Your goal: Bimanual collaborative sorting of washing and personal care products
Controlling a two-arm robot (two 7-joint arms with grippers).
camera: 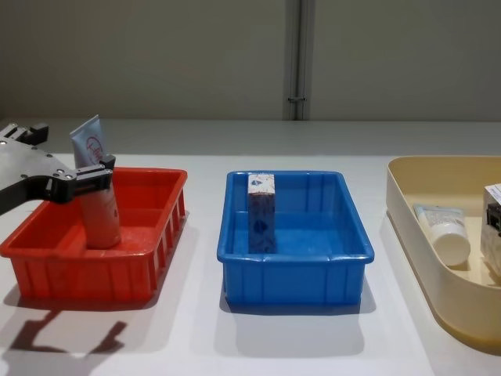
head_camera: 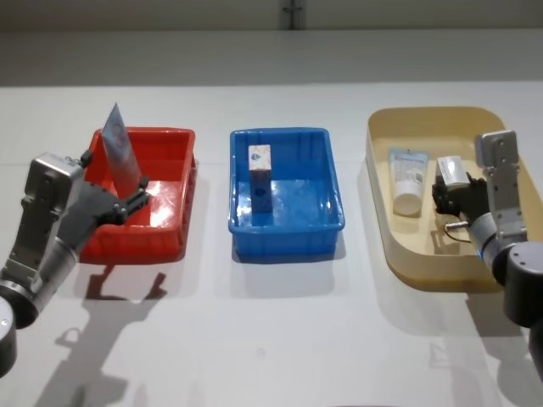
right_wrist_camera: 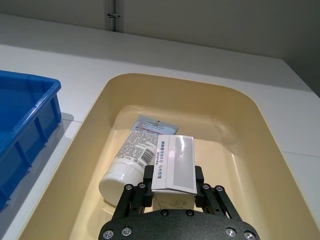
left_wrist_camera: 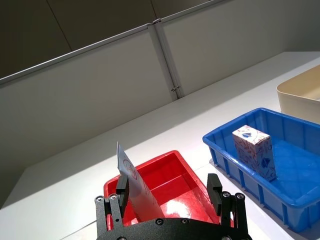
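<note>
**A:** Looking across the white worktop (head_camera: pixel 271 339), what do we find, and how far along is the sorting?

**B:** We find three bins in a row. On the robot's left is a red bin (head_camera: pixel 174 225), in the middle a blue bin (head_camera: pixel 288 227), on the right a beige bin (head_camera: pixel 399 246). Our left pincer (head_camera: pixel 127 193) is open around a pale-blue tube (head_camera: pixel 119 157) that stands, crimped end up, inside the red bin. Our right pincer (right_wrist_camera: pixel 172 182) is pressed onto a small carton (right_wrist_camera: pixel 175 167) down in the beige bin.

**A:** So what seems done, and what is left?

**B:** We judge the work about midway. One patterned white carton (head_camera: pixel 260 178) already stands upright in the blue bin. The standing tube appears already released into the red bin. The carton in our right pincer likely belongs in the blue bin, and a second tube (head_camera: pixel 408 180) lies flat in the beige bin just beside it, cap toward us, not yet sorted.

**A:** Does one camera tell us something another cannot?

**B:** Yes. The chest view shows the tube's lower end (camera: pixel 103 223) down near the red bin's floor, though we cannot tell if it touches. The left wrist view shows the tube (left_wrist_camera: pixel 132 182) resting against one finger (left_wrist_camera: pixel 122 187), the other finger standing apart. The right wrist view shows both fingers flanking the carton and the printed back of the lying tube (right_wrist_camera: pixel 135 152).
</note>
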